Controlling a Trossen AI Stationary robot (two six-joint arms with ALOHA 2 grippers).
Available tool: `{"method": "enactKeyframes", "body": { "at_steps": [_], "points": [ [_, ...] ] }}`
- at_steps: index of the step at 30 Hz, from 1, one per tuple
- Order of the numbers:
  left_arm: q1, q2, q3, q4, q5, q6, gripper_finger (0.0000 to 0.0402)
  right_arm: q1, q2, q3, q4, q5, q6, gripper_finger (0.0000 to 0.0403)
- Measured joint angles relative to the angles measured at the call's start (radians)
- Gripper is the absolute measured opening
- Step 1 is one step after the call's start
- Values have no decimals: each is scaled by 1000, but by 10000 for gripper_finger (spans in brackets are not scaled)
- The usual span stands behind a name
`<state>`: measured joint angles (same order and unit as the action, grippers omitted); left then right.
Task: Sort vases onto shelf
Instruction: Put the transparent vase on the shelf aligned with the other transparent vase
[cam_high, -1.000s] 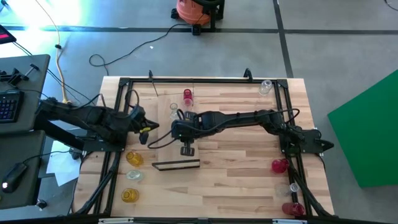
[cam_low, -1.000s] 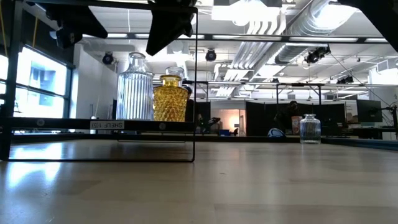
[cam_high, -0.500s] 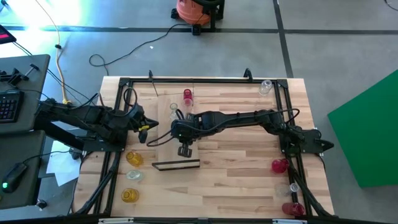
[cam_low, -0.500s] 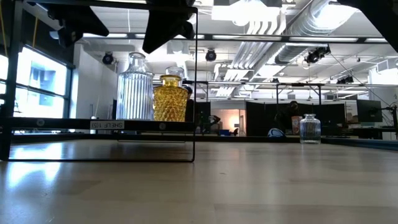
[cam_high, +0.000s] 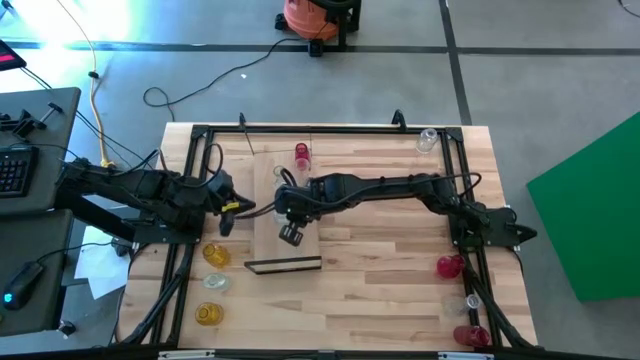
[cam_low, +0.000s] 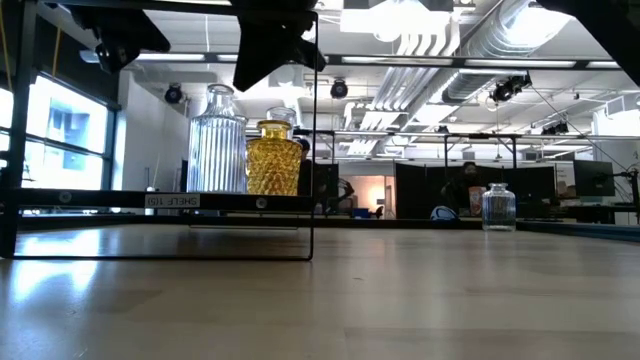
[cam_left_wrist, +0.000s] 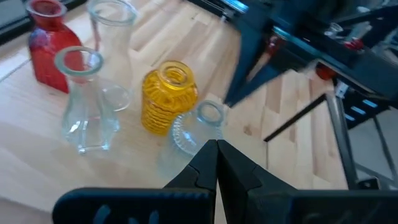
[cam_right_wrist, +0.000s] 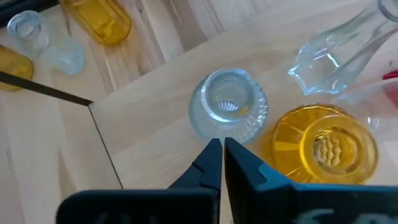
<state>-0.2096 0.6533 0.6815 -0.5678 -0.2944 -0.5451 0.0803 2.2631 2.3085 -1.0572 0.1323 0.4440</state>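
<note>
The shelf (cam_high: 268, 238) is a light-wood board with a dark strip (cam_high: 283, 266) at its near end. Several vases stand on it: a clear ribbed one (cam_right_wrist: 229, 109), an amber one (cam_right_wrist: 326, 146), a clear flared one (cam_left_wrist: 81, 102), a tall clear one (cam_left_wrist: 112, 43) and a red one (cam_left_wrist: 50, 46). My right gripper (cam_right_wrist: 222, 152) hangs shut above the shelf, just near of the clear ribbed vase (cam_low: 218, 140) and higher than its mouth. My left gripper (cam_left_wrist: 216, 155) is shut at the table's left edge (cam_high: 230, 207), pointing toward the shelf.
Off the shelf, two amber vases (cam_high: 216, 254) (cam_high: 207, 314) and a clear one (cam_high: 213, 283) stand near the left edge. Two red vases (cam_high: 449, 266) (cam_high: 470, 335) and a clear one (cam_high: 473, 300) stand at the near right. Another clear vase (cam_high: 428, 138) stands at the far right corner. A black frame (cam_high: 330, 129) rims the table.
My right gripper has rolled about its own pointing line while staying above the shelf, shifting slightly toward the table's left edge. The vases have kept their places.
</note>
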Motion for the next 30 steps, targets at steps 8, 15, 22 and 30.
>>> {"method": "enactKeyframes", "body": {
  "at_steps": [8,15,22,30],
  "points": [
    [0,0,0,56,31,0,0,-28,9,1,50,-104,-36,0],
    [0,0,0,76,31,16,0,-33,39,1,109,-141,-61,0],
    [0,-1,0,85,27,16,0,-45,74,1,165,-178,-84,0],
    [0,-7,0,102,27,8,0,-64,82,1,204,-199,-111,0]
  ]
}}
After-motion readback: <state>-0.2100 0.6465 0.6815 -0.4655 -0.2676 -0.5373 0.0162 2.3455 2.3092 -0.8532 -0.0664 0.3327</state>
